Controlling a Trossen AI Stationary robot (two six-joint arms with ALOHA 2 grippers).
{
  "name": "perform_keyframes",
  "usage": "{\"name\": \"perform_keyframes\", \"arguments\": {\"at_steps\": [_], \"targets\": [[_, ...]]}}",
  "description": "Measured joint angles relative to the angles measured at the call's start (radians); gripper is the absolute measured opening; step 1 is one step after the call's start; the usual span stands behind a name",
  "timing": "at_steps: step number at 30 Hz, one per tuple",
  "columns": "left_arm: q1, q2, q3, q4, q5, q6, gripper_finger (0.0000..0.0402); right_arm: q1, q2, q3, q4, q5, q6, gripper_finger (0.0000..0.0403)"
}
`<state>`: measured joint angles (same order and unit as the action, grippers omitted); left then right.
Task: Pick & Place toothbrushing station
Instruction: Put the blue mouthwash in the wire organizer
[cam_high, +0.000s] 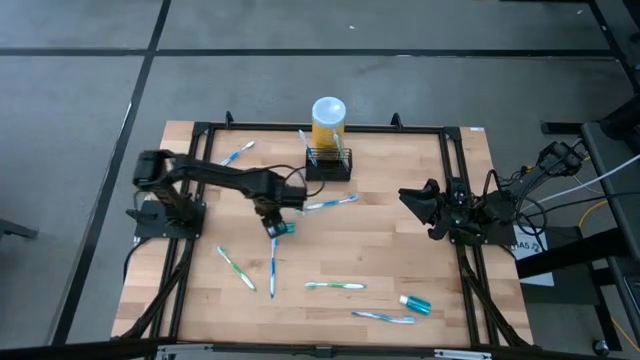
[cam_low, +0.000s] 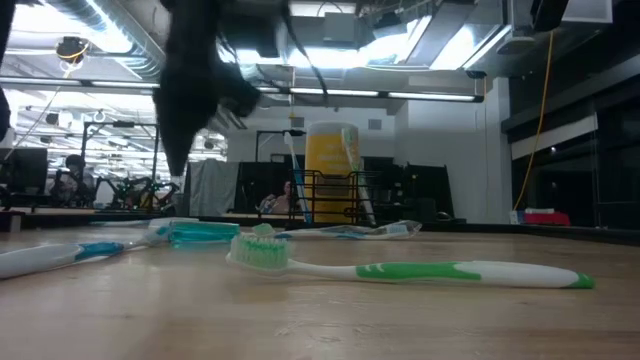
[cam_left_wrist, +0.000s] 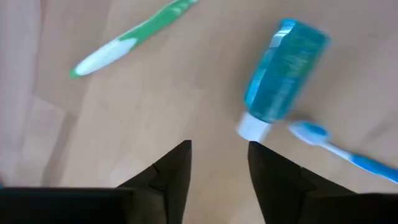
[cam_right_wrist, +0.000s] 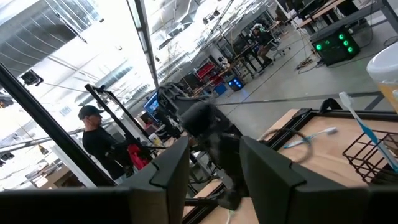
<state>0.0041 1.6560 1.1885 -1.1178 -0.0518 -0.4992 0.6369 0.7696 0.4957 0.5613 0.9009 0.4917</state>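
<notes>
The toothbrushing station (cam_high: 329, 162) sits at the table's (cam_high: 400, 230) far edge, just in front of the yellow cylinder (cam_high: 328, 122). The left gripper (cam_high: 275, 227) hovers mid-table over a teal toothpaste tube (cam_high: 285, 228), fingers parted and empty. The right gripper (cam_high: 412, 203) waits at the right side, jaws parted, holding nothing.
</notes>
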Motion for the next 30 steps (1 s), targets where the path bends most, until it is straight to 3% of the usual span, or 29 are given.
{"name": "perform_keyframes", "arguments": {"at_steps": [10,15,19,23,30], "targets": [[-0.070,-0.228,-0.268,0.252,0.061,-0.037,0.0230,0.002,0.000,0.000,0.011,0.001,-0.003,0.0145],[-0.111,-0.375,-0.434,0.549,0.072,-0.025,0.0228,0.017,0.000,0.000,0.014,0.033,-0.007,0.0145],[-0.126,-0.498,-0.559,0.695,-0.039,-0.066,0.0218,0.032,0.000,0.000,0.020,0.039,-0.009,0.0145],[-0.142,-0.594,-0.677,0.795,-0.055,-0.105,0.0210,0.050,0.000,0.000,0.023,0.070,-0.011,0.0145],[-0.198,-0.638,-0.786,0.918,-0.182,-0.063,0.0207,0.071,0.000,0.000,0.039,0.131,-0.021,0.0145]]}}
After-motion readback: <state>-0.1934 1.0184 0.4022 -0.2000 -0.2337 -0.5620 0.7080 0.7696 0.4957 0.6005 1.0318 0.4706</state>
